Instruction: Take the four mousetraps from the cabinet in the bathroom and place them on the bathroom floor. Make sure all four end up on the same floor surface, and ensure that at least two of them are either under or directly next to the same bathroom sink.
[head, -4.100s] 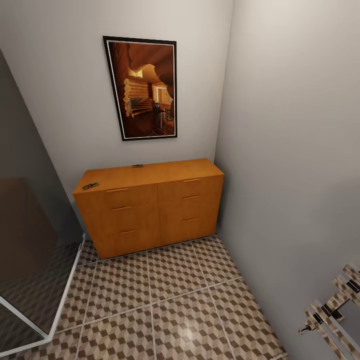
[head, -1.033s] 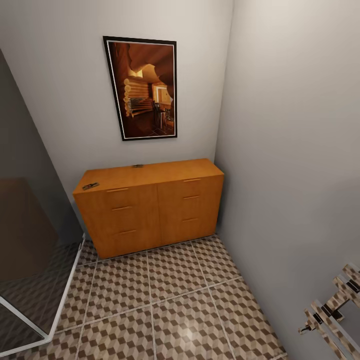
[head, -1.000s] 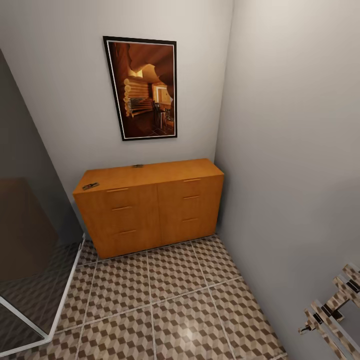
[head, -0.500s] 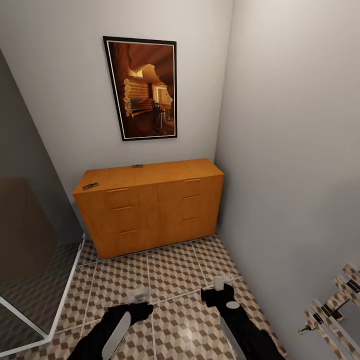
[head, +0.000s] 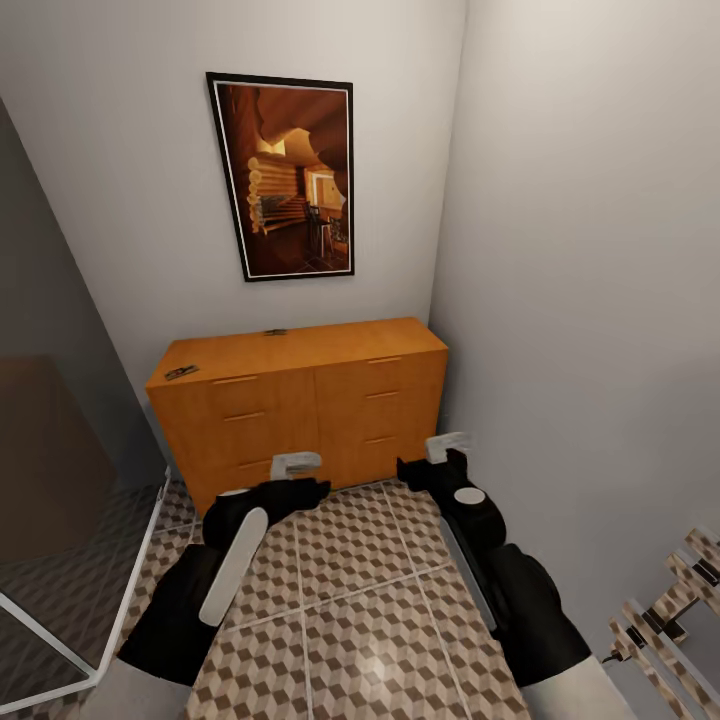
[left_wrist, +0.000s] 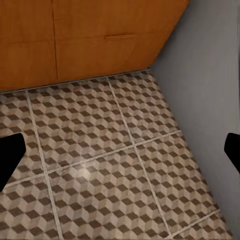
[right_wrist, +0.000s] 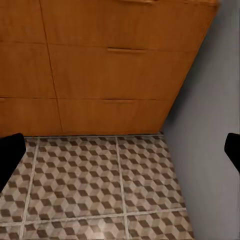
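The orange-brown cabinet (head: 300, 400) stands against the back wall, its drawers closed. Two small dark mousetraps lie on its top: one (head: 181, 372) at the left front corner, another (head: 275, 332) at the back edge. Both arms reach forward over the cube-patterned floor (head: 350, 560). My left gripper (head: 297, 463) hangs before the cabinet's lower left drawers. My right gripper (head: 448, 444) is near its lower right corner. Both are open and hold nothing. In the left wrist view, black fingertips (left_wrist: 10, 155) frame floor and cabinet (left_wrist: 75, 40). The right wrist view shows drawer fronts (right_wrist: 110, 70) between spread fingertips (right_wrist: 10, 155).
A framed picture (head: 295, 175) hangs above the cabinet. The grey side wall (head: 580, 300) runs close along the right. A glass shower enclosure with a white frame (head: 90, 610) stands at the left. A patterned rack (head: 665, 610) juts in at the lower right.
Both arms have risen into the head view from below and stretched forward toward the cabinet. The room and the traps on the cabinet top are unchanged.
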